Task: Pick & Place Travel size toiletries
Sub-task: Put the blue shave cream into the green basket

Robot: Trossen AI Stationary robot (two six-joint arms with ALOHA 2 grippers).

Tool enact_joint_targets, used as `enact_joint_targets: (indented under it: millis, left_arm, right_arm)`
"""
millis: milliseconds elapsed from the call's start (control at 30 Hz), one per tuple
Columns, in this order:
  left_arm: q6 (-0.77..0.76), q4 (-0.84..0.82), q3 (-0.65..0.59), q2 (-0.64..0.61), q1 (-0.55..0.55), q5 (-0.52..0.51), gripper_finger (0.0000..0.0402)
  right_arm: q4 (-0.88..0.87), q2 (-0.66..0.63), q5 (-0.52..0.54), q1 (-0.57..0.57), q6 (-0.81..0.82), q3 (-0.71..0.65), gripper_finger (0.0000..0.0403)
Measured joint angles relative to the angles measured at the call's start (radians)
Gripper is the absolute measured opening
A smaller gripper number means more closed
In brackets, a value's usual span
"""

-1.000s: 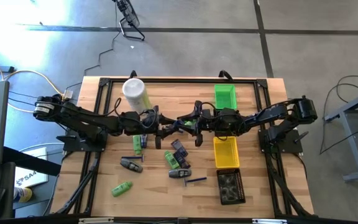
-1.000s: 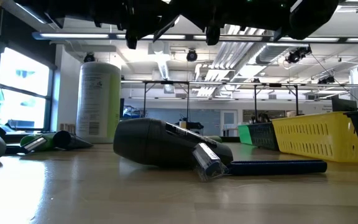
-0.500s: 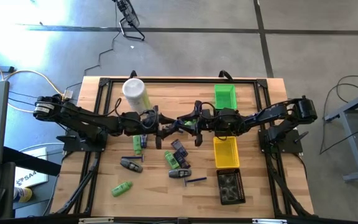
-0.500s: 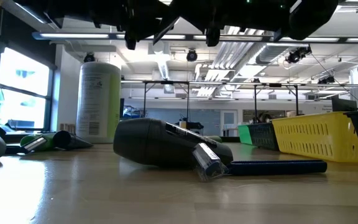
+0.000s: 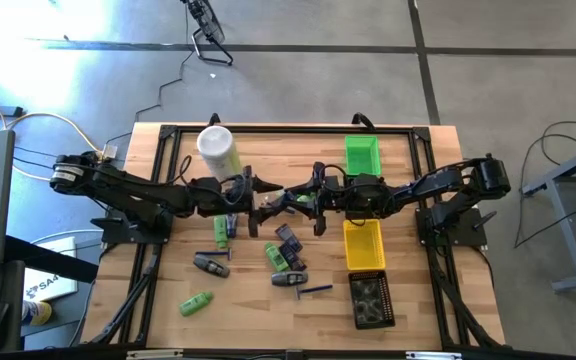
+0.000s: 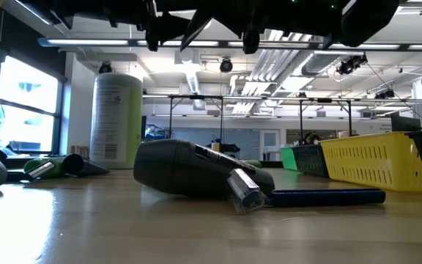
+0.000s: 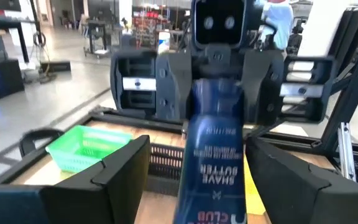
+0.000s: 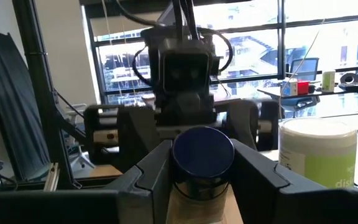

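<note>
R end effector (image 8: 201, 163) clamped on blue tube (image 7: 213, 155) near cap; L end effector (image 7: 197, 152) wide, clear. Tube's light, squishy, slick, so grip mid-body, gently.

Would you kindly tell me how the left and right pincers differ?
The left pincer stands open, fingers clear of the blue shave-butter tube; the right pincer is closed on that tube. The left pincer reaches from beside the canister, the right pincer from beside the green bin. Both hover above mid-table, facing each other.
</note>
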Motion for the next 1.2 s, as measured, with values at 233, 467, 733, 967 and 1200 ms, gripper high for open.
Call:
enact_joint_targets:
  millis: [233, 467, 733, 967, 1200]
  left_arm:
    - [0.03, -0.092, 0.0, -0.112, 0.0, -0.017, 0.0262]
    - [0.015, -0.193, 0.0, -0.172, -0.002, -0.024, 0.0262]
    - [0.002, -0.208, 0.0, -0.172, -0.002, -0.024, 0.0262]
    - [0.003, -0.215, 0.0, -0.171, -0.002, -0.031, 0.0262]
    - [0.003, -0.217, 0.0, -0.171, -0.002, -0.031, 0.0262]
  right_arm:
    - [-0.013, 0.0, 0.014, -0.008, 0.0, 0.0, 0.0132]
    - [-0.024, 0.0, 0.053, -0.037, 0.001, 0.0, 0.0125]
    - [-0.281, -0.153, 0.165, -0.053, -0.027, -0.002, 0.0126]
    - [-0.526, -0.342, 0.395, -0.001, -0.094, -0.002, 0.0133]
    - [-0.783, -0.524, 0.624, 0.069, -0.106, -0.001, 0.0125]
